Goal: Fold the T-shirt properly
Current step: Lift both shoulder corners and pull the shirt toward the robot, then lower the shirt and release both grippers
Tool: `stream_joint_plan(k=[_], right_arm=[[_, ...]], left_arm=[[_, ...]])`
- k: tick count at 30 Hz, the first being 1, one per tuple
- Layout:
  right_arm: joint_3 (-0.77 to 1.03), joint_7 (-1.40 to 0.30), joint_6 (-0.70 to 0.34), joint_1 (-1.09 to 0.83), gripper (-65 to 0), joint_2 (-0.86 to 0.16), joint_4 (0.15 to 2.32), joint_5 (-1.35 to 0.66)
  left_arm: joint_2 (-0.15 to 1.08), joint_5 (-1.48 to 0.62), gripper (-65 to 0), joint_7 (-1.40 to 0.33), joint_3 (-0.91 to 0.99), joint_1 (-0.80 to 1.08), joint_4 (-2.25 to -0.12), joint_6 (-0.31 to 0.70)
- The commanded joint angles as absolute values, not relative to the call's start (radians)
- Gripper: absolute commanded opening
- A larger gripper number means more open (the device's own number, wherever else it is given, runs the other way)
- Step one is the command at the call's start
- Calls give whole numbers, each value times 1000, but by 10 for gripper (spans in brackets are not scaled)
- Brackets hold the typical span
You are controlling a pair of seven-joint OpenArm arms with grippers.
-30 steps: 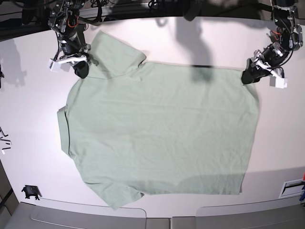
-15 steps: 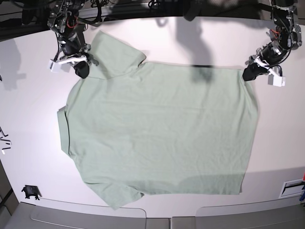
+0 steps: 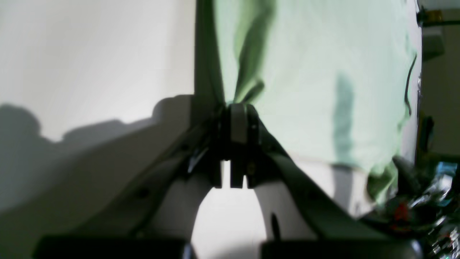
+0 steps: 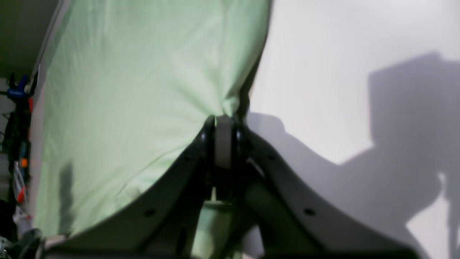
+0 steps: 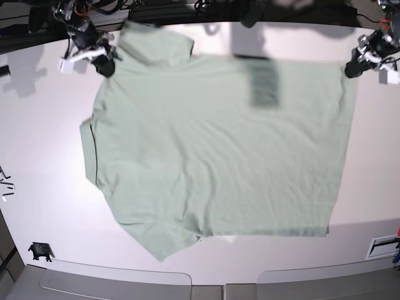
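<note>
The T-shirt (image 5: 219,144) lies spread over the white desk (image 5: 44,125), stretched between the two tools at its far edge. The left tool (image 5: 354,67) is clamped on the far hem corner; in its wrist view the pads (image 3: 238,124) meet tight with a pinch of green cloth bunched just ahead of them, and the fabric runs away forward and to the tool's right while bare desk lies to its left. The right tool (image 5: 107,64) is closed on the shoulder edge beside the upper sleeve (image 5: 153,40); in its wrist view the jaws are pressed together on the cloth edge, the shirt fanning out ahead and to the tool's left, the desk and a hard shadow to its right. The collar band (image 5: 87,147) and the other sleeve (image 5: 159,240) lie on the near side, well away from both tools
</note>
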State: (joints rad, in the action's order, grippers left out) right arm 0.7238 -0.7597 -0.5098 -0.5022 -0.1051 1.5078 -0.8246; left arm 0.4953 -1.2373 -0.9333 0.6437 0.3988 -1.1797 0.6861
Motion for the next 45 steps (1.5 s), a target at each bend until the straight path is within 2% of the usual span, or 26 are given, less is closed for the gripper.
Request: stream_joint_plan(k=[1,8,16,21,26,30,38,45], right_arm=[[742,-749,-514,-531,-650,-116,1544,-849],[774,-766,-514,-719,-650,-116,1702,-899],[774,-803,-514,-870,-650,-108,1880,-939],[774,-807,-514,-897,-650,-108,1998,-954],[772,-737,-516,-833,-650,-111,2053,-905],[736,-733,-513,-720,-650,-111,2045,-797],[518,-632,-445,-529,-650,-116,1905,-556],[477,-605,-417,-374,-650,-116,1708,-471]], left_arm=[[519,-1295,-650,-944,670,416,-1192,698],[519,-1482,-650,-1060,773,569,-1215,698],[514,-1484,-650,-1089,838,752,-1338,698],[511,-1484,-650,-1100,846,798,-1459,698],[511,-1484,-650,-1056,845,770,-1569,698],[511,-1472,-650,-1005,833,670,-1583,698],[516,-1192,-650,-831,682,500,-1583,698],[517,-991,-650,-717,627,410,-1583,696]])
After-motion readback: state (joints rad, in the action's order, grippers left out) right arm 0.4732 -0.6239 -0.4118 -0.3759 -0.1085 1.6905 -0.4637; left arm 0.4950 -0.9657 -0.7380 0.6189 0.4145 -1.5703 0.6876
